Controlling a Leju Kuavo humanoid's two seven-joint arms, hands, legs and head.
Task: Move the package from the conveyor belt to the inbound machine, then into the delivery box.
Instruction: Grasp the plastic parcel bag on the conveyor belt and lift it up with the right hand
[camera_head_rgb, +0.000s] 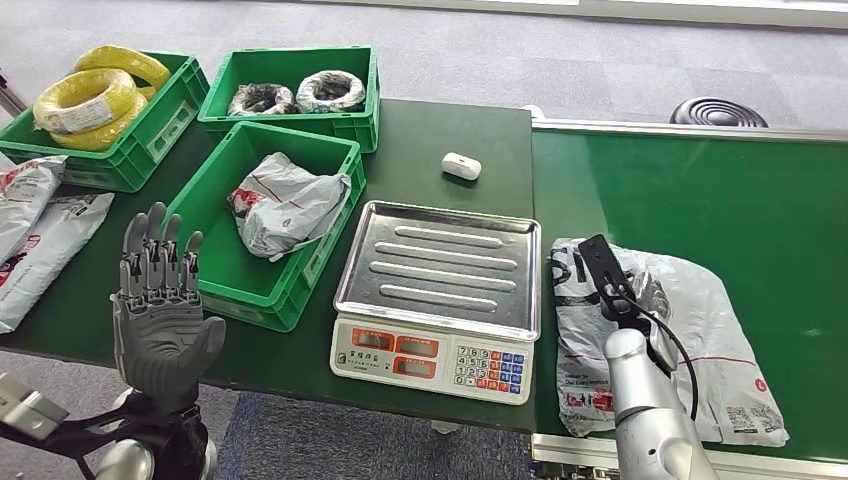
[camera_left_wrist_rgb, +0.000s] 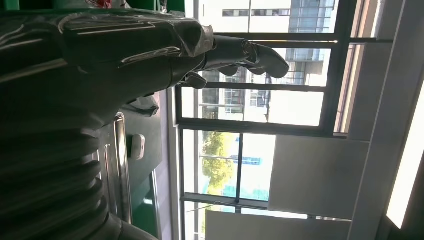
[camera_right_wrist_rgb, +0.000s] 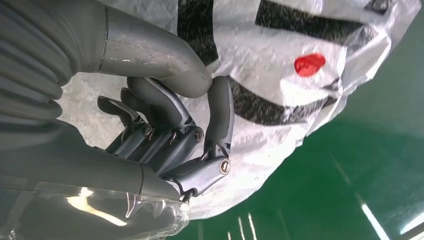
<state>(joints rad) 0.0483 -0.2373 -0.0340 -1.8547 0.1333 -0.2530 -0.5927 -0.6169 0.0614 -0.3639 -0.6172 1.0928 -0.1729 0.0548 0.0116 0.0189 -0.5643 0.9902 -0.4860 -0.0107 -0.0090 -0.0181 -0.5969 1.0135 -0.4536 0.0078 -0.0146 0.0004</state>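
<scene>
So, left hand (camera_head_rgb: 160, 320) raised upright beside the green plastic crate (camera_head_rgb: 262, 222), fingers straight and spread a bit, holding nothing. Steel-topped weighing scale (camera_head_rgb: 438, 300) mid-table. Right hand (camera_right_wrist_rgb: 170, 135) curled over the white plastic mailer bag (camera_head_rgb: 690, 340) flat on the green conveyor belt (camera_head_rgb: 720, 200); actual grip, can't tell.

Dark green worktop (camera_head_rgb: 420, 165): 3 green crates (camera_head_rgb: 262, 288), scale (camera_head_rgb: 437, 300) at front edge, small white object (camera_head_rgb: 461, 166) behind it, 2 bags (camera_head_rgb: 35, 225) at far left. Green belt (camera_head_rgb: 720, 200) adjoins worktop on the right w/ grey-white package (camera_head_rgb: 710, 330) lying flat near scale.
</scene>
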